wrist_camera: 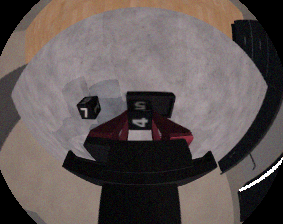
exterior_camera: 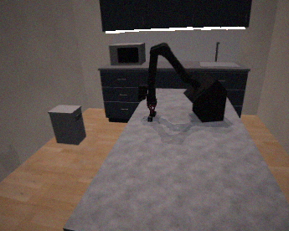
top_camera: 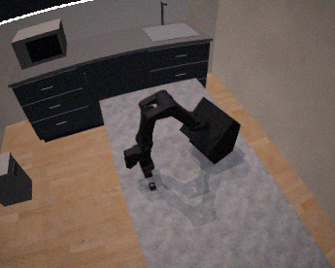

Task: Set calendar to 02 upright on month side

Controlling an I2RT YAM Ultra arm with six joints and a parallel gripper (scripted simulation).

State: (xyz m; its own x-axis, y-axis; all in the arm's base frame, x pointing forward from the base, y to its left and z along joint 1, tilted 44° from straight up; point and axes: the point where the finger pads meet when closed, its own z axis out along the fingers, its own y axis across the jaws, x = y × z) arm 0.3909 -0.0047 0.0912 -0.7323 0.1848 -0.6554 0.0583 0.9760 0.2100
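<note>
wrist view shows digits on both cubes, one (wrist_camera: 140, 119) gripped by the claw (wrist_camera: 140, 113); top view shows none.

Mottled grey table (top_camera: 231, 214) (exterior_camera: 191, 176) (wrist_camera: 192, 60); black cube (top_camera: 151, 185) (exterior_camera: 150, 119) (wrist_camera: 88, 108) on it, 7 showing.

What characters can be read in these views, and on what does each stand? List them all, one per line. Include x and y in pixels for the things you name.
"7", upside down, on the loose cube (wrist_camera: 88, 107); a mark on its side face is too blurred.
"4", turned sideways, on the cube (wrist_camera: 140, 121) between the claw's fingers.
"5", apparently upside down, on that same cube's other visible face.
The top and exterior views show no readable text.
</note>
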